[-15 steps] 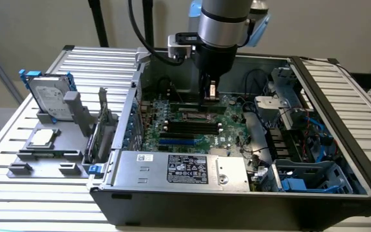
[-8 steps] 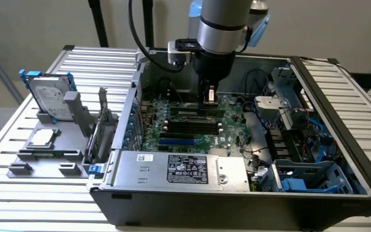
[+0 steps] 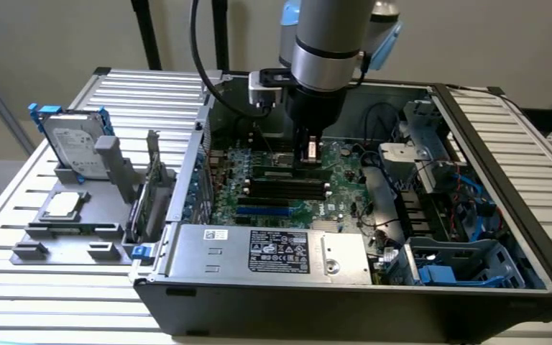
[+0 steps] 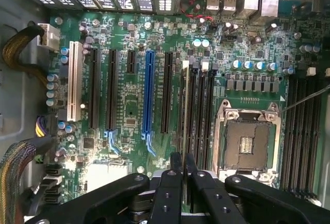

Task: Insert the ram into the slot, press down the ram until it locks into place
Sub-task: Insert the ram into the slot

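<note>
While my gripper (image 4: pixel 183 170) pinches narrow on the ram (image 4: pixel 184 105) — stiff, light, fragile by my judgement, best held along its top edge — it stands edge-on at the outermost slot (image 4: pixel 190 112) of the bank beside the processor socket (image 4: pixel 246 144).

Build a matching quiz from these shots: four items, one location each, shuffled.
1 silver boxy hard drive
2 square metal-framed processor socket
3 long blue plastic expansion slot
4 black robot gripper

A between two banks of memory sockets
B upright in the grey fixture outside the case
C above one bank's end
D among black expansion slots

Pairs: 1-B, 2-A, 3-D, 4-C
</note>
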{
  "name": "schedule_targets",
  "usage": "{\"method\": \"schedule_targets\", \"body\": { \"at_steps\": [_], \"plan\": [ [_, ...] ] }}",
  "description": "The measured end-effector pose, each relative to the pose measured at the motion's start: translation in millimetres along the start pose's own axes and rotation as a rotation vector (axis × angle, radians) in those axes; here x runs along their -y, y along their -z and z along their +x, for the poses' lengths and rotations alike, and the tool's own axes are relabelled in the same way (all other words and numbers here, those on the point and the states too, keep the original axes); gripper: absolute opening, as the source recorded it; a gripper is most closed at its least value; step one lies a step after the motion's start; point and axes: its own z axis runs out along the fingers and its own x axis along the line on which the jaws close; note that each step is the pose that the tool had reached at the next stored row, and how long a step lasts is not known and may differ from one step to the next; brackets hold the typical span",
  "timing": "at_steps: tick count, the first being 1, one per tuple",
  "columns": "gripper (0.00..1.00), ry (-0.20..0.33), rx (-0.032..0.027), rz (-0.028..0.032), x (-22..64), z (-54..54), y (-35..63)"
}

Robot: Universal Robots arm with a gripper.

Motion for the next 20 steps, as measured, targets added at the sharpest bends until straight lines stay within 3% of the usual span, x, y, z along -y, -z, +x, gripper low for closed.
{"method": "schedule_targets", "body": {
  "at_steps": [13, 20],
  "plan": [
    [0.13, 0.0, -0.0002, 0.0051, -1.4, 0.4, -23.5],
    [0.13, 0.0, 0.0002, 0.0054, -1.3, 0.3, -25.5]
  ]
}}
